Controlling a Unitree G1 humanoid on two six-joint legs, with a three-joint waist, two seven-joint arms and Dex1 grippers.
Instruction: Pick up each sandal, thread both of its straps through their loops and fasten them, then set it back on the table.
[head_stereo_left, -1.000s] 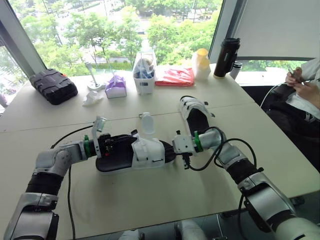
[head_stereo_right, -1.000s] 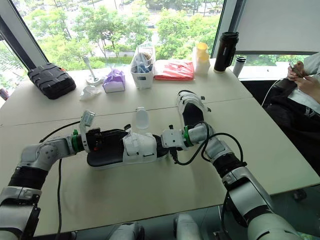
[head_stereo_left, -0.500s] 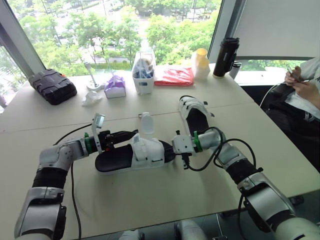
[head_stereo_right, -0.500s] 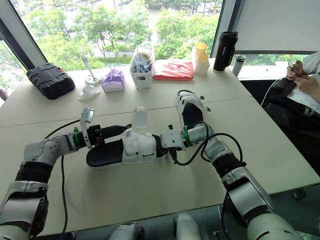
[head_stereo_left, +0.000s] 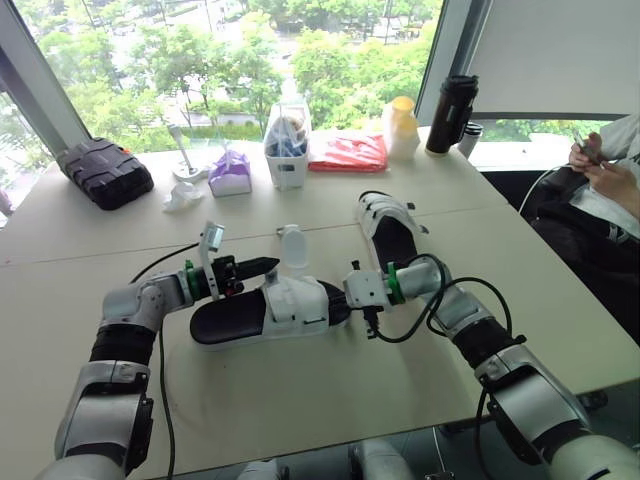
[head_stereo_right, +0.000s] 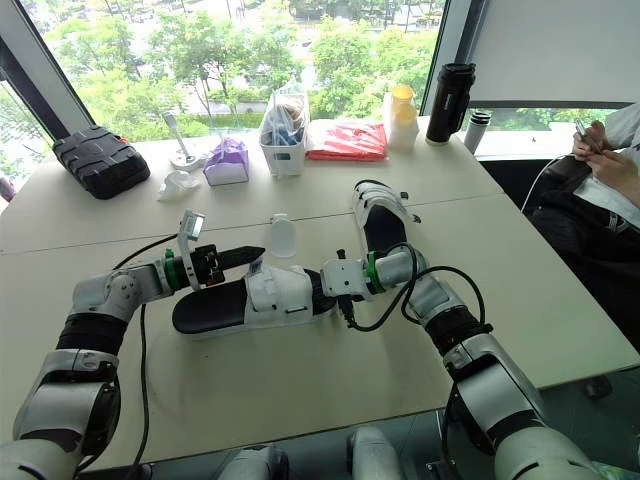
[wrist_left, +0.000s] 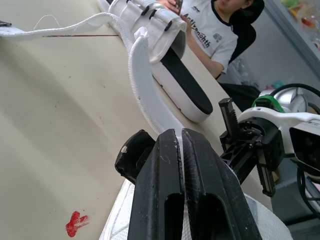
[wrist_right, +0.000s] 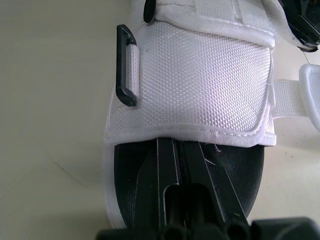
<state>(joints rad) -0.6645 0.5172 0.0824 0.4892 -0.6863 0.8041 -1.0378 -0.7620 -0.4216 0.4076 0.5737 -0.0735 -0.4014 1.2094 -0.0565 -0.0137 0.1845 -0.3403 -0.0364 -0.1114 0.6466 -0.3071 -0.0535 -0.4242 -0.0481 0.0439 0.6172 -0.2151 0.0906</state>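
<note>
Open across the bare table (head_stereo_left: 300, 395) in front of the near sandal (head_stereo_left: 265, 312). Blocked just behind it by its own white strap end, and to the right rear by the second sandal (head_stereo_left: 390, 228). Hemmed at the right by looped black cable (head_stereo_left: 398, 339). Crowded along the window edge: black case (head_stereo_left: 106, 172), tissue pack (head_stereo_left: 231, 172), white bin (head_stereo_left: 288, 140), tumbler (head_stereo_left: 450, 114).

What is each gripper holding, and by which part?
The left gripper pinches a white strap of the near sandal, partway along its length. The right gripper lies shut on that sandal's footbed under the white upper, gripping nothing visible.
</note>
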